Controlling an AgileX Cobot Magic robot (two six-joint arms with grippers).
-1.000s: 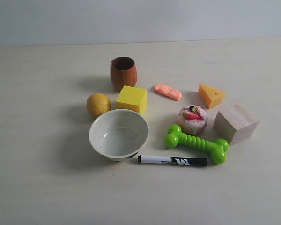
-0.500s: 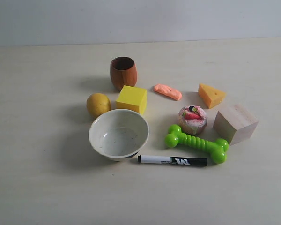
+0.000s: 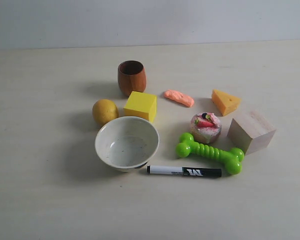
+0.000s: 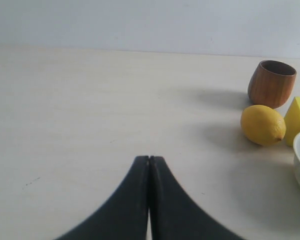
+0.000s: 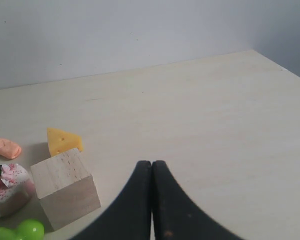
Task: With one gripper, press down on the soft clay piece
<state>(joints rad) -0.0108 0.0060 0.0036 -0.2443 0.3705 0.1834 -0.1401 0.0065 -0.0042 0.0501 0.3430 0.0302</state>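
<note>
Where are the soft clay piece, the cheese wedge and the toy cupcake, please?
soft clay piece [image 3: 179, 97], exterior view, middle of its top.
cheese wedge [image 3: 226, 106], exterior view, its side face.
toy cupcake [image 3: 205, 128], exterior view, centre of its body.

My right gripper [image 5: 151, 164] has its two fingers pressed together. Well away I see the soft clay piece [image 5: 5, 147] (partly cut off), near the cheese wedge [image 5: 63, 141] and wooden block [image 5: 65, 189].
</note>
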